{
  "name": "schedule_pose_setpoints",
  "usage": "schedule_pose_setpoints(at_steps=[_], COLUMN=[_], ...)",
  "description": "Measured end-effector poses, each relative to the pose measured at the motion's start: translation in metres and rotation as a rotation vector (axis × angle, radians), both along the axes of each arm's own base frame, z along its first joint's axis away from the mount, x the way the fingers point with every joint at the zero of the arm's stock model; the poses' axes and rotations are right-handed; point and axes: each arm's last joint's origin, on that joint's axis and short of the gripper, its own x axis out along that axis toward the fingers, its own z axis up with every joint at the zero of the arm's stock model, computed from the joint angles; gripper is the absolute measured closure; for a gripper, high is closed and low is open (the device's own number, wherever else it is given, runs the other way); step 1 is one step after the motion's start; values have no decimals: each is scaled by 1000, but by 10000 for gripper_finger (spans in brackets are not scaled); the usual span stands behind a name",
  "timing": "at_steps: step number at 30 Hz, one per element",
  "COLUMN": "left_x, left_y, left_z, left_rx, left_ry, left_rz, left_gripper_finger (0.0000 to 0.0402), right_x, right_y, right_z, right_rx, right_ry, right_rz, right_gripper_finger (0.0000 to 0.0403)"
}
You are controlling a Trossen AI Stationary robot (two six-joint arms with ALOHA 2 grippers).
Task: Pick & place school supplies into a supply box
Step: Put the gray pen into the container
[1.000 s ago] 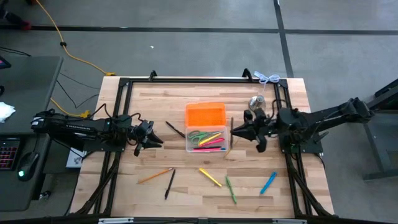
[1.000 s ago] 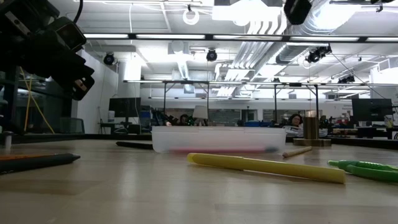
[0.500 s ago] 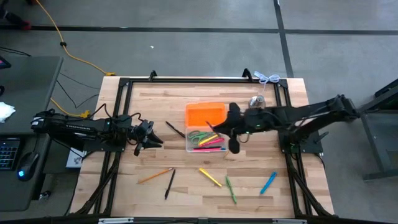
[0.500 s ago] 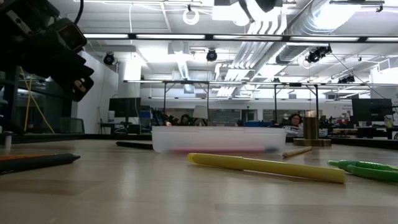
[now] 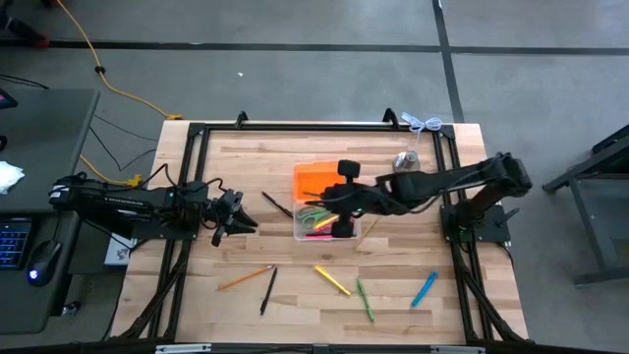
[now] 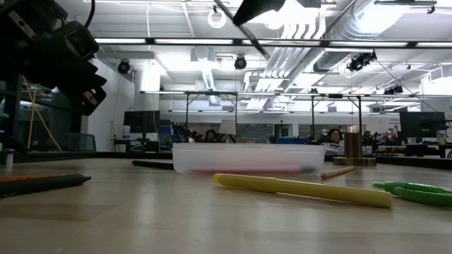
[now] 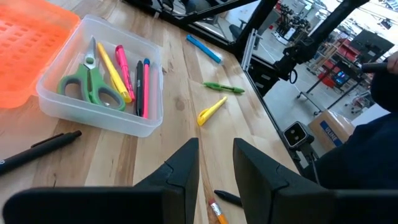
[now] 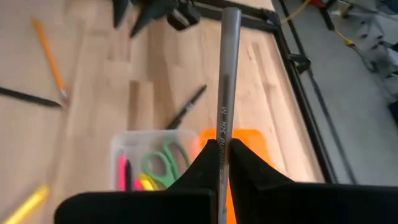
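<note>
The right claw [image 5: 332,208] hangs over the supply box [image 5: 326,224], clamped on a slim grey pen [image 8: 224,118] that juts out past its fingertips. The left claw [image 5: 248,218] hovers off to the box's left with its fingers slightly apart and nothing between them.

The task looks partly done. Inside the clear box, whose orange lid [image 5: 324,180] lies folded open, sit the green-handled scissors [image 7: 92,84], a yellow marker [image 7: 113,70], a pink marker [image 7: 125,66] and two more dark and pink pens. The grey pen appears about to join them. Left on the tabletop [image 5: 462,187] are a black pen [image 5: 276,205] beside the box, an orange pencil [image 5: 244,277], a black marker [image 5: 268,290], a yellow marker [image 5: 331,279], a green pen [image 5: 365,299] and a blue pen [image 5: 424,288], so at least six pieces remain.

The high view alone gives the whole layout and count. The right wrist view alone shows the grip on the pen plainly, even printed lettering on its barrel. The left wrist view best shows the box's contents. The low view shows the box's wall [image 6: 240,159] side-on, hiding what lies inside.
</note>
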Motion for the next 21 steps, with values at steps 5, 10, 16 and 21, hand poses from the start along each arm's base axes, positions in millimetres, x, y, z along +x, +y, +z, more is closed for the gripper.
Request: schedule_pose_setpoints(at_steps=[5, 10, 16, 21], left_x=[0, 0, 0, 0], left_y=[0, 0, 0, 0], left_z=[0, 0, 0, 0], left_rx=[0, -5, -19, -24], left_ry=[0, 1, 6, 7], left_rz=[0, 1, 4, 5], left_gripper_finger=[273, 273, 273, 273], right_x=[16, 23, 22, 22], right_y=[2, 2, 2, 2], right_z=[-16, -29, -31, -30], right_rx=[-72, -103, -117, -106], right_ry=[83, 138, 150, 151], right_rz=[1, -9, -18, -4], right_gripper_finger=[403, 403, 403, 403])
